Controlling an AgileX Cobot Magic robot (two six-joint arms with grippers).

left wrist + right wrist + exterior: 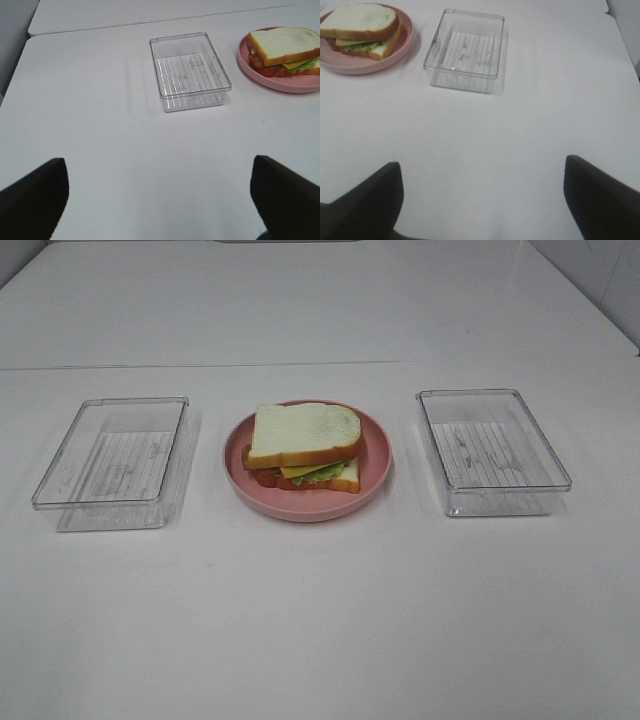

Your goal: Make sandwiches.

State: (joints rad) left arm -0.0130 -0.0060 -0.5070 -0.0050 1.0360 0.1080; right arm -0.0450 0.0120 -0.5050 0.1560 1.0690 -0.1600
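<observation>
1. Pink plate (240, 475), centre of the white table (320, 620): holds the sandwich (305, 445), a top bread slice over yellow cheese, green lettuce, reddish bacon and a bottom slice.
2. Left clear tray (110, 462), well apart from the plate: nothing inside; ribbed floor visible.
3. Right clear tray (492, 450), on the plate's other side: likewise holds nothing.
4. Left gripper (160, 200), above bare table near the left tray: jaws spread wide, holding nothing.
5. Right gripper (482, 200), near the right tray: jaws wide apart, gripping nothing.
</observation>
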